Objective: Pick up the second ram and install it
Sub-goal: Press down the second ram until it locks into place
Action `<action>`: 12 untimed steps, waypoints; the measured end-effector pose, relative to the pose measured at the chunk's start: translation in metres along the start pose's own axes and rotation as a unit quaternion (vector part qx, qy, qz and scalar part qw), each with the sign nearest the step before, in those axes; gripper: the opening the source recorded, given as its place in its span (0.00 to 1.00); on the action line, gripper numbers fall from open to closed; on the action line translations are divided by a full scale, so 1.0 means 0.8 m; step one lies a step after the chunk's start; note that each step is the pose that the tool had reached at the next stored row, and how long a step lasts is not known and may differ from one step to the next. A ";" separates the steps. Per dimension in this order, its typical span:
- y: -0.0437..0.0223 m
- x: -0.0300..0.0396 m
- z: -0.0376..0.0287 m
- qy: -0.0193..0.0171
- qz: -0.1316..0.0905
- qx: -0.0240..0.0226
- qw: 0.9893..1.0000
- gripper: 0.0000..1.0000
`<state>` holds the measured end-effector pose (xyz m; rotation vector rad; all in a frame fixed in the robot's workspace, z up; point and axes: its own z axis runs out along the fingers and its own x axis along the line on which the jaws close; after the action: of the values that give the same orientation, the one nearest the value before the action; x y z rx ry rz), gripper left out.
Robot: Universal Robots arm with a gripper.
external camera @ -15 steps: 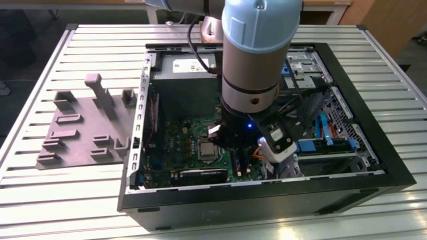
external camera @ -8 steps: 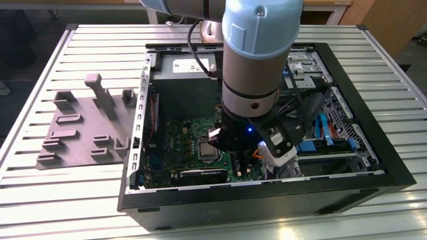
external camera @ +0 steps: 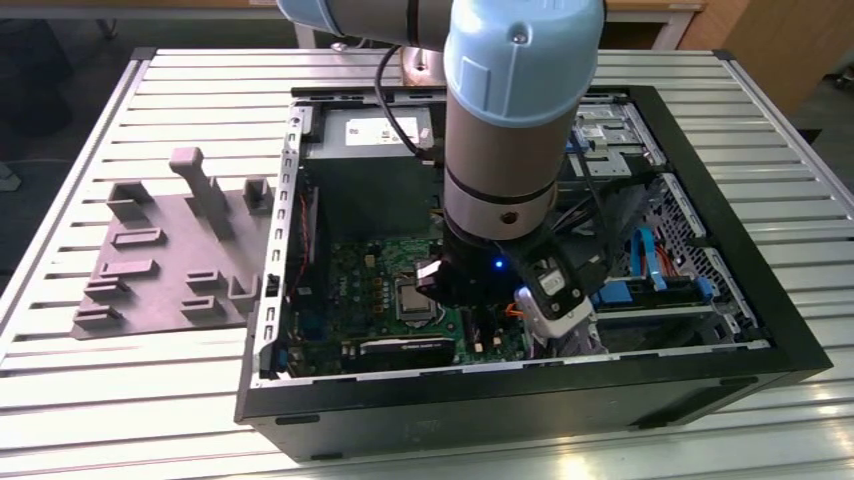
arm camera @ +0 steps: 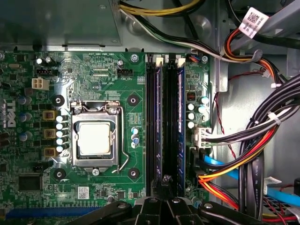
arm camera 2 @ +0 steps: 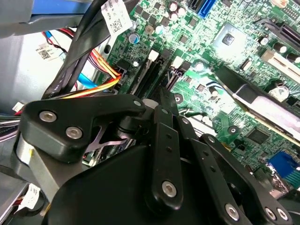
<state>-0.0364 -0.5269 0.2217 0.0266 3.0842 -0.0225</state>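
Hiding behind linkage: pincer tips

Arm: pale blue cap over a silver-grey cylindrical link, black wrist section below with one small blue light lit. A black cable runs alongside the link. Tool: matte black linkage bars and a rounded black housing, fastened with silver round-head screws (several visible in both wrist views).

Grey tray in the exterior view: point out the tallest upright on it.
The capped post at the grey tray's far side. It rises above the low blocks and the shorter post beside the computer case.
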 end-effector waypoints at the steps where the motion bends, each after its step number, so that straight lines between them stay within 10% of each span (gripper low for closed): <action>1: 0.0000 0.0000 0.0001 0.000 0.000 0.000 1.000 0.11; 12: 0.0001 0.0002 0.0044 0.000 0.000 0.001 1.000 0.11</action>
<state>-0.0364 -0.5269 0.2182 0.0264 3.0841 -0.0260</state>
